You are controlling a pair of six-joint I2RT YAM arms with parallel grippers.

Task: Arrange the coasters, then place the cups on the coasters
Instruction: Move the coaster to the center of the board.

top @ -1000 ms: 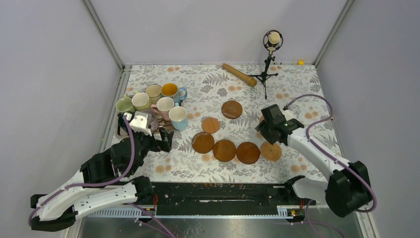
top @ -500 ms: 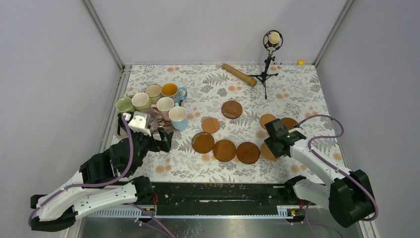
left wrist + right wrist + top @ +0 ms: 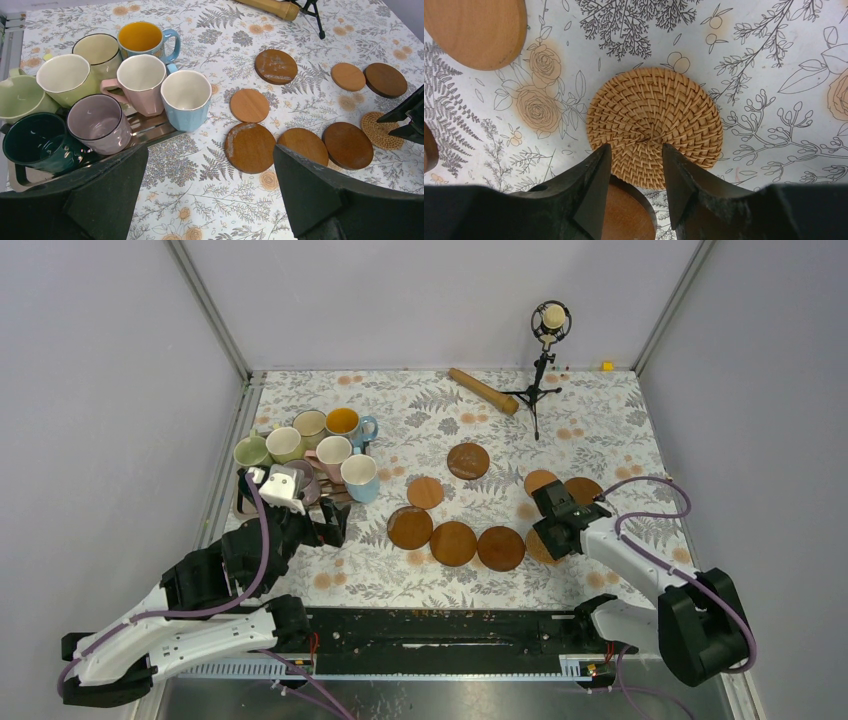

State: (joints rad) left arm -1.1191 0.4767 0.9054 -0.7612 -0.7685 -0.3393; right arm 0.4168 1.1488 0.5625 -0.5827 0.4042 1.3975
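Note:
Several cups stand bunched on a metal tray (image 3: 150,131) at the left, among them a light blue one (image 3: 186,100), a pink one (image 3: 140,80) and a mauve one (image 3: 97,122). Wooden coasters lie mid-table: three dark ones in a row (image 3: 453,543), a tan one (image 3: 425,492), and a dark one (image 3: 468,460) farther back. A woven coaster (image 3: 654,120) lies at the row's right end. My right gripper (image 3: 636,155) hovers over it with a narrow gap between the jaws, holding nothing. My left gripper (image 3: 210,165) is wide open near the tray.
A tan coaster (image 3: 540,482) and a dark coaster (image 3: 583,490) lie just behind the right gripper. At the back stand a microphone on a tripod (image 3: 545,350) and a wooden rolling pin (image 3: 482,390). Walls close off the left, right and back.
The right gripper has moved nearer, from over the two back-right coasters to the woven one, and its jaws have narrowed. The left arm has not moved.

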